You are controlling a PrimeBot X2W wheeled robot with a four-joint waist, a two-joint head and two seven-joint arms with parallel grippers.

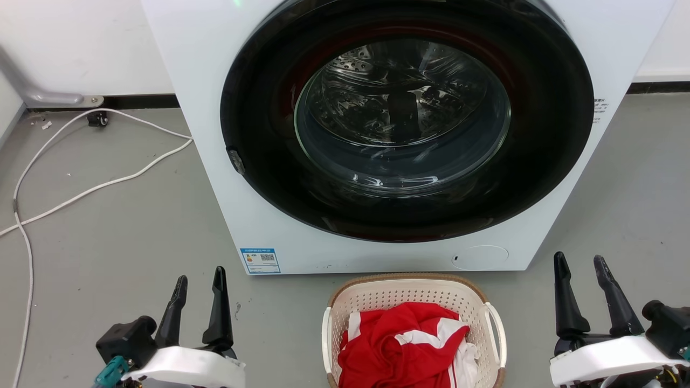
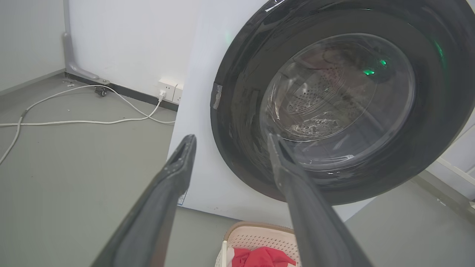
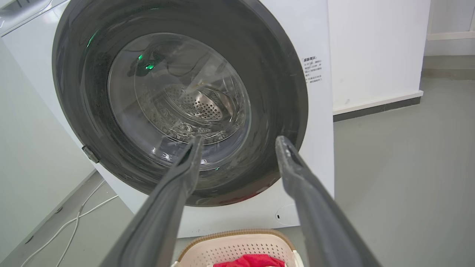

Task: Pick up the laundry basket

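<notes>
Nearest, the left gripper [image 1: 201, 274] and the right gripper [image 1: 579, 256] hover low at either side. Both have their fingers spread and hold nothing, and neither touches the basket. Between them the laundry basket [image 1: 409, 277] sits on the grey floor [image 1: 108, 242], a red and white garment [image 1: 401, 345] heaped inside and its white side handles untouched. Just beyond it stands the washing machine [image 1: 205, 81]. By this showing nothing is done yet: reaching the handles, gripping and lifting all remain.

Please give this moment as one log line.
left end effector: open, free | right end effector: open, free | laundry basket: on floor, untouched
</notes>
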